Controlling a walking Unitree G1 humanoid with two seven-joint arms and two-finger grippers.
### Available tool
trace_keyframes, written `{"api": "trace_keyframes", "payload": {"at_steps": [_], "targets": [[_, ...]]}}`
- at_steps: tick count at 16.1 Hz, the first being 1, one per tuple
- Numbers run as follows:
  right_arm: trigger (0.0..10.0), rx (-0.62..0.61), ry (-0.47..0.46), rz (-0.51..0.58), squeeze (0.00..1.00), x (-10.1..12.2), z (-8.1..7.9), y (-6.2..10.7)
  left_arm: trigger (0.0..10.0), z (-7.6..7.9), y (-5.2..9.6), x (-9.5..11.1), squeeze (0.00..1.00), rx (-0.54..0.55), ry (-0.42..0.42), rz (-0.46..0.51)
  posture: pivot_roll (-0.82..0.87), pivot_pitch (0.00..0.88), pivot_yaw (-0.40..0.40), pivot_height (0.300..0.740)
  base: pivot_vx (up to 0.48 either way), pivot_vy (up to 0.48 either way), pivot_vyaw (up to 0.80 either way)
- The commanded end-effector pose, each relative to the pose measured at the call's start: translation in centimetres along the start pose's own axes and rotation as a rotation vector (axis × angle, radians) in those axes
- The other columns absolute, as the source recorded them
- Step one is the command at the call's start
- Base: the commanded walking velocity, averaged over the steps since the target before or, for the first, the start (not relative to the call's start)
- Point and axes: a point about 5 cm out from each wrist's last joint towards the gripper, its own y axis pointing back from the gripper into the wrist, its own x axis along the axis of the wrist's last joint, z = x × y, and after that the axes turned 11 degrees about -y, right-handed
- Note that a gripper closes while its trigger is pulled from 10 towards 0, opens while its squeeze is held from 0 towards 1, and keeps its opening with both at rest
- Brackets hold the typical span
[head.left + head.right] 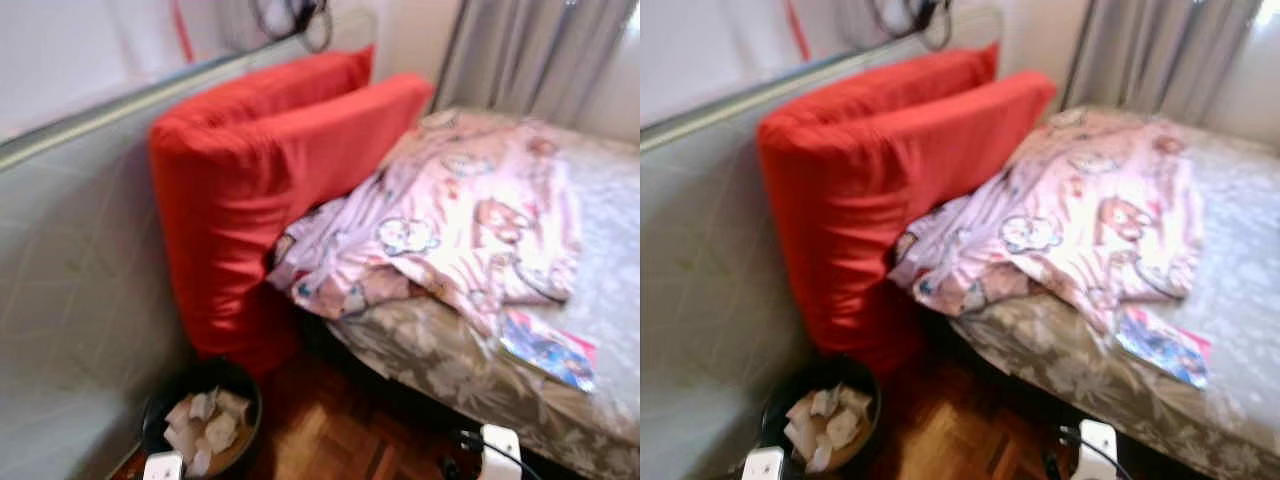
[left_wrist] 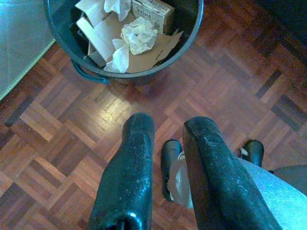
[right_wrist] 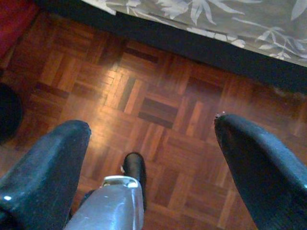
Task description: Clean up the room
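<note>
A dark round bin (image 1: 200,420) holding crumpled paper and cardboard (image 2: 129,38) stands on the parquet floor at the foot of two red cushions (image 1: 270,180). A crumpled pink blanket with cartoon prints (image 1: 460,220) lies on the bed. A colourful booklet (image 1: 548,350) rests near the bed's front edge. My left gripper (image 2: 168,127) hangs shut and empty above the floor, just short of the bin. My right gripper (image 3: 153,127) hangs open over bare parquet beside the bed's edge, nothing between its fingers.
The bed (image 1: 420,350) has a grey leaf-patterned cover and fills the right side. A grey padded panel (image 1: 70,300) runs along the left. Grey curtains (image 1: 540,60) hang behind the bed. Parquet floor (image 3: 158,96) lies between bin and bed.
</note>
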Motion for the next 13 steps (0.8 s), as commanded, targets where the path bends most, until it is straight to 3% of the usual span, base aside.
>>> {"api": "trace_keyframes", "payload": {"at_steps": [1, 13], "targets": [[10.0, -0.007, -0.004, 0.012, 0.0, 0.34, 0.17, -0.01, 10.0, -0.13, 0.09, -0.33, 0.0, 0.005, -0.005, -0.017, 0.07, 0.0, 0.022, 0.74, 0.0, -0.345, 0.0], [10.0, -0.02, -0.011, 0.013, 0.0, 0.46, 0.22, -0.03, 10.0, -0.04, 0.01, -0.13, 0.0, 0.004, -0.003, -0.013, 0.06, 0.0, 0.025, 0.74, 0.0, -0.388, -0.04]]}}
